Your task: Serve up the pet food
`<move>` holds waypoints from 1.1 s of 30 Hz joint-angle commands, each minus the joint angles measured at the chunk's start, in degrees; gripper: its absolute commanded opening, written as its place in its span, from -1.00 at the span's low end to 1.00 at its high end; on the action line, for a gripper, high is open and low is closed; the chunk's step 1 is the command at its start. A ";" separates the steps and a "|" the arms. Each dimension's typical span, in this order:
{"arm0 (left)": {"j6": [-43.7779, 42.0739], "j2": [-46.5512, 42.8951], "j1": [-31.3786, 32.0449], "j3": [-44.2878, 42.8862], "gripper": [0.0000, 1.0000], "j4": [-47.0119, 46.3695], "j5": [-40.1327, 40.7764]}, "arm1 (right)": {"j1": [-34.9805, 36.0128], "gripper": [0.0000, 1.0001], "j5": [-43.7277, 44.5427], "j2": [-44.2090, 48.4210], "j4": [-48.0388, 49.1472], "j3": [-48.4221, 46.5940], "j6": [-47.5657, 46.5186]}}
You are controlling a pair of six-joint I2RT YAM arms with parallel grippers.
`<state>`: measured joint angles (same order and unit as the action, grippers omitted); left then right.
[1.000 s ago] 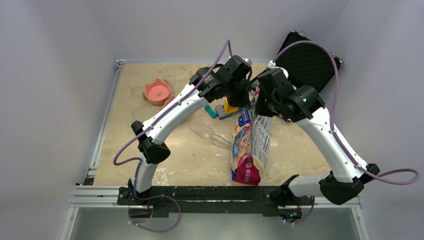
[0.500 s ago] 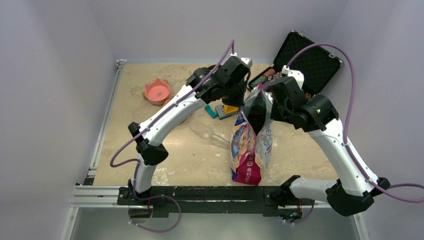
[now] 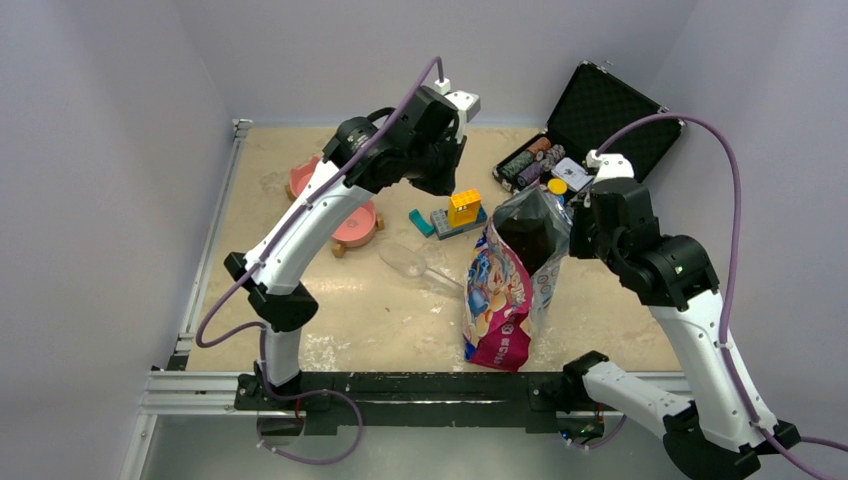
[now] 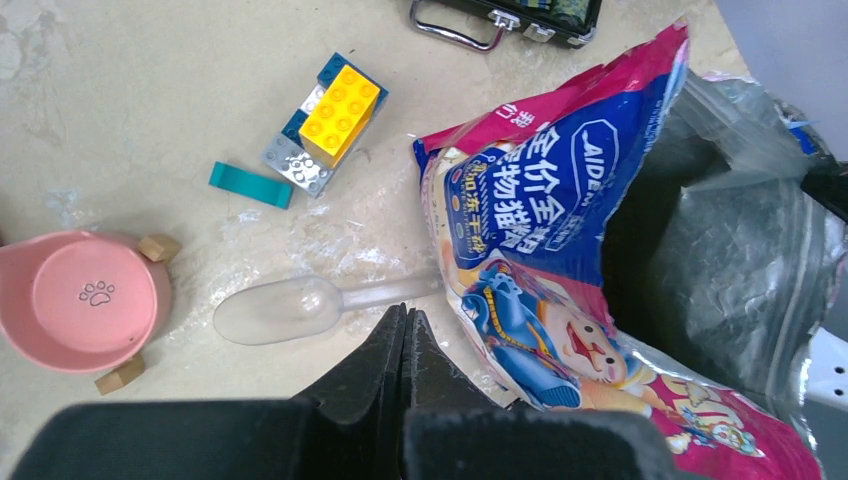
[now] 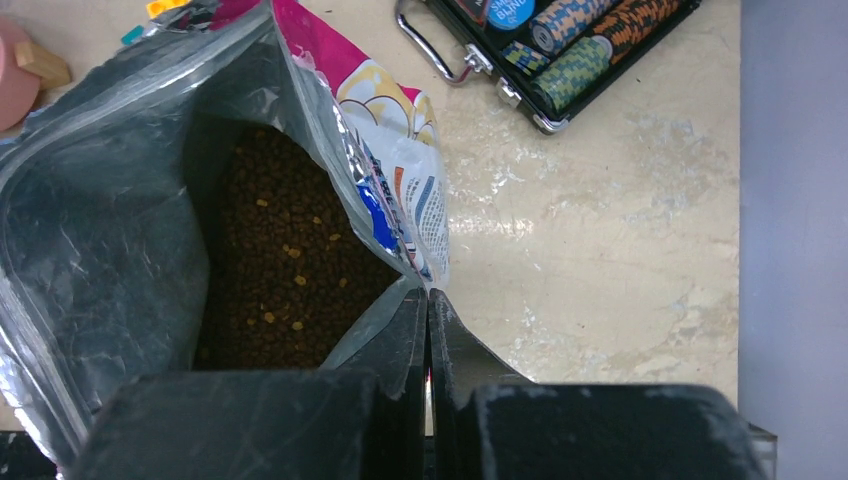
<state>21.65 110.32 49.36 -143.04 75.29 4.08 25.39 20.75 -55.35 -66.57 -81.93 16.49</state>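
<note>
Step in hand: likely getting the bag (image 3: 500,300) open and steady so that the left arm can fetch the scoop (image 4: 280,308).
Pet food: dark kibble (image 5: 280,270) low inside the bag, which stands right of the worktop (image 3: 300,300) centre in the top view.
Right tool (image 5: 427,300): pressed together, pinching the bag's rim at the 3 o'clock side of the mouth.
Left tool (image 4: 405,318): pressed together, holding nothing, raised over the scoop's handle.
Scoop: clear, lying at 9 o'clock of the bag, with a pink bowl (image 4: 60,330) further out at 10 o'clock.
Doing it well: keep the rim taut and high so the mouth stays wide; don't pull toward 3 o'clock, or the bag may tip. The left tool must spread before descending on the handle.
Change, bag: a second ago it lay flatter and narrower; its mouth now gapes.
Change, left arm: it has drawn off the bag top toward 11 o'clock.
Change, right arm: swung back toward 3 o'clock, uncovering the chip case (image 3: 610,120).
</note>
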 commanded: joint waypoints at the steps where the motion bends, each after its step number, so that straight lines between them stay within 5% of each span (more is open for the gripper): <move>1: 3.41 -2.26 0.38 -2.84 -0.72 -0.64 -7.07 | -0.34 -1.00 -2.86 -2.58 2.06 -5.73 -0.94; 2: 6.49 -2.97 0.43 -1.66 -0.33 -2.13 -8.61 | -0.37 -1.00 -4.16 -2.73 1.67 -6.26 0.33; 6: 16.42 -6.39 1.03 7.39 0.65 -10.16 -11.99 | -0.37 -1.00 -7.48 -4.02 -0.01 -7.51 3.63; 9: 17.66 -4.07 2.03 7.21 0.79 -9.06 -9.55 | -0.35 -1.00 -8.99 -4.65 -0.26 -7.60 4.34; 13: 16.42 -1.12 3.55 8.03 0.51 -8.52 -6.06 | -0.41 -1.00 -8.54 -5.04 -2.25 -8.33 5.18; 19: 14.41 0.54 4.34 9.63 -0.19 -9.71 -7.92 | -0.05 -0.99 -11.81 -4.93 -4.23 -7.07 7.18; 21: 12.99 1.88 4.29 7.22 -0.43 -9.13 -9.58 | 0.60 -0.82 -11.19 -5.47 -4.50 -6.28 8.23; 24: 12.13 5.50 4.30 1.66 -0.50 -5.98 -13.46 | 1.65 -0.50 -9.51 -7.59 -6.25 -6.18 10.57; 29: 12.91 2.86 4.62 5.27 -0.94 -7.28 -14.45 | 3.51 0.37 -7.14 -12.39 -10.03 -7.07 17.48; 33: 13.71 -0.21 4.60 5.99 -1.00 -9.30 -13.19 | 3.88 0.46 -3.44 -15.58 -15.42 -6.27 26.98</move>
<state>35.29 115.07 53.76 -136.53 68.51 -8.64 28.86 12.45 -69.28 -75.57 -87.94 32.73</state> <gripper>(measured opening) 0.019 0.717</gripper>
